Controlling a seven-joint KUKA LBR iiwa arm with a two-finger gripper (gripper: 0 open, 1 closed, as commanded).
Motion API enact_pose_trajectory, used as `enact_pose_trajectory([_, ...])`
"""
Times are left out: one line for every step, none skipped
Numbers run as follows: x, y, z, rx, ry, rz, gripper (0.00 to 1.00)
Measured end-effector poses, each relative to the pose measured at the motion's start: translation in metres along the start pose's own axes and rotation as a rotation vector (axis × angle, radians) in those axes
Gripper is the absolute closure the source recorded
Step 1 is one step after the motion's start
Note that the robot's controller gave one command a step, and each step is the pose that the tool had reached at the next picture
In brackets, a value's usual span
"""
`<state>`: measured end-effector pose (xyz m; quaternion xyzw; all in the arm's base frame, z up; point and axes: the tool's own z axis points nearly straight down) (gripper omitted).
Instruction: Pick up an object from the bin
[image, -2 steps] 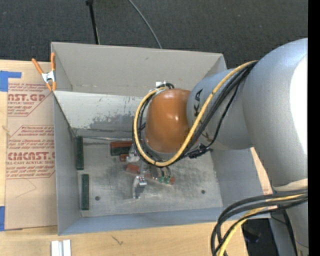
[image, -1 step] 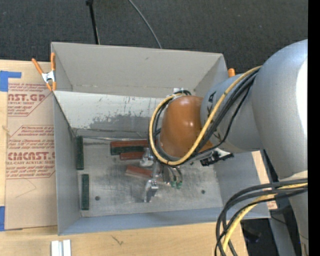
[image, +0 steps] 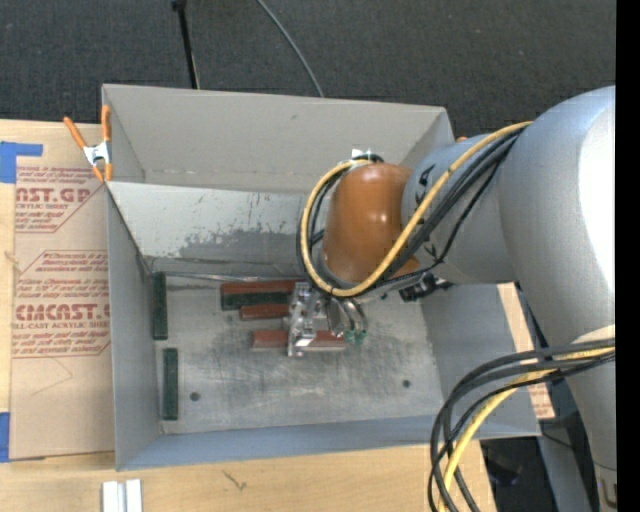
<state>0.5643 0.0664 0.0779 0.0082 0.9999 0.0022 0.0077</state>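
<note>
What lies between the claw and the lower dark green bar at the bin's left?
Only bare bin floor, as the camera view shows, up to the reddish-brown bar under the claw.

The gripper (image: 312, 330) hangs low over the middle of the grey bin (image: 280, 130), touching the right end of a reddish-brown bar (image: 268, 340), with two more brown bars (image: 255, 293) just behind it and dark green strips (image: 158, 305) along the left wall.

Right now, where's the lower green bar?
Camera view, bin floor's left side: the lower green bar lies along the left wall, just below the other green bar.
</note>
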Motion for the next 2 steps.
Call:
enact_pose_trajectory([0.000,0.000,0.000,0.000,0.000,0.000,1.00])
enact_pose_trajectory([-0.026,0.008,-0.161,0.003,0.006,-0.097,1.00])
